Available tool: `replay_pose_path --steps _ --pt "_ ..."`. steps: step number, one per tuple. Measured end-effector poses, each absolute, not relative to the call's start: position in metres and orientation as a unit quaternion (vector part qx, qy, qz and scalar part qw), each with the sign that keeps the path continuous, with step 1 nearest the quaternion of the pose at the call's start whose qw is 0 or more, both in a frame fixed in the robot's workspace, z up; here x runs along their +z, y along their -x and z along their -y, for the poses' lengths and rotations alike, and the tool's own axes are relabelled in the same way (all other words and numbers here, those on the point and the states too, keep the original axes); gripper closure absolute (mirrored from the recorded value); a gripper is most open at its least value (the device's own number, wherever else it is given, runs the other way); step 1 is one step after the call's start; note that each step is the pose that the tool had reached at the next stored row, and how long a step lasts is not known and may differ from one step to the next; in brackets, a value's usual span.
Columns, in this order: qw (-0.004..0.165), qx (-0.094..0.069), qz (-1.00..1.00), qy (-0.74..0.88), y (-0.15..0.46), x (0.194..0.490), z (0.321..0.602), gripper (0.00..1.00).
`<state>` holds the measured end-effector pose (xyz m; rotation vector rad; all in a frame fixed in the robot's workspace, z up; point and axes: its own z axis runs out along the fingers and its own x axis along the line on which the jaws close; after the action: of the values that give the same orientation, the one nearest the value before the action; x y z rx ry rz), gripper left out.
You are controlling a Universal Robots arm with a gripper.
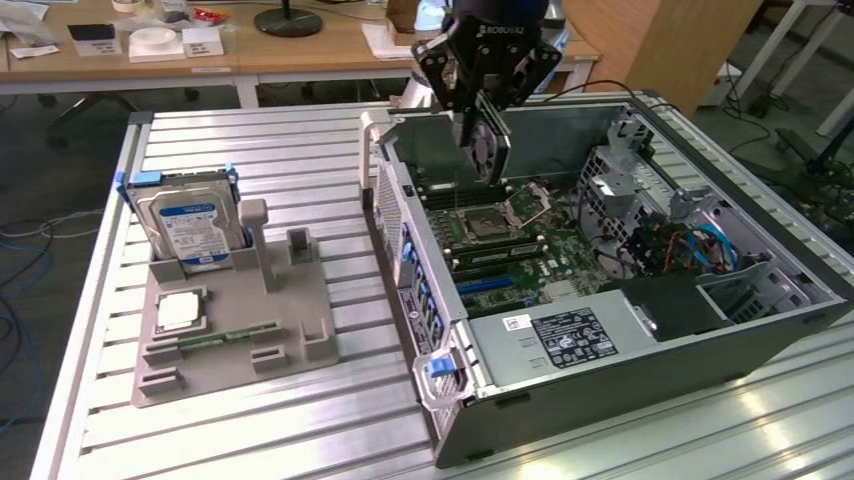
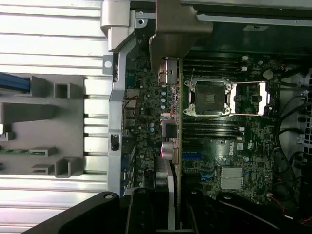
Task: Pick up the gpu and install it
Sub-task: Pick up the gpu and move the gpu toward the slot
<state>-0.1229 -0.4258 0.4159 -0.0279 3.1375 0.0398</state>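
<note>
The gpu (image 1: 486,150) is a thin dark card that hangs edge-on under my gripper (image 1: 481,112), which is shut on it. It sits above the rear part of the open computer case (image 1: 747,340), over the motherboard (image 1: 505,238) and clear of it. In the wrist view the gpu (image 2: 178,146) is a slim vertical edge with its grey metal bracket (image 2: 178,29) at the far end. It lies across the board beside the cpu socket (image 2: 209,97), with the gripper (image 2: 173,217) dark around its near end.
A grey fixture (image 1: 227,335) on the slatted table at the exterior view's left holds a blue-and-white hard drive (image 1: 187,222) and a small silver chip (image 1: 180,310). Inside the case sit a power supply (image 1: 561,335) and blue cables (image 1: 701,245). A wooden desk (image 1: 267,45) stands behind.
</note>
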Motion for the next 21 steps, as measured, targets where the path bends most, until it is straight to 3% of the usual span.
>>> replay_pose_path --steps 21 --pt "0.002 0.013 -1.0 0.009 0.065 0.416 0.426 0.72"
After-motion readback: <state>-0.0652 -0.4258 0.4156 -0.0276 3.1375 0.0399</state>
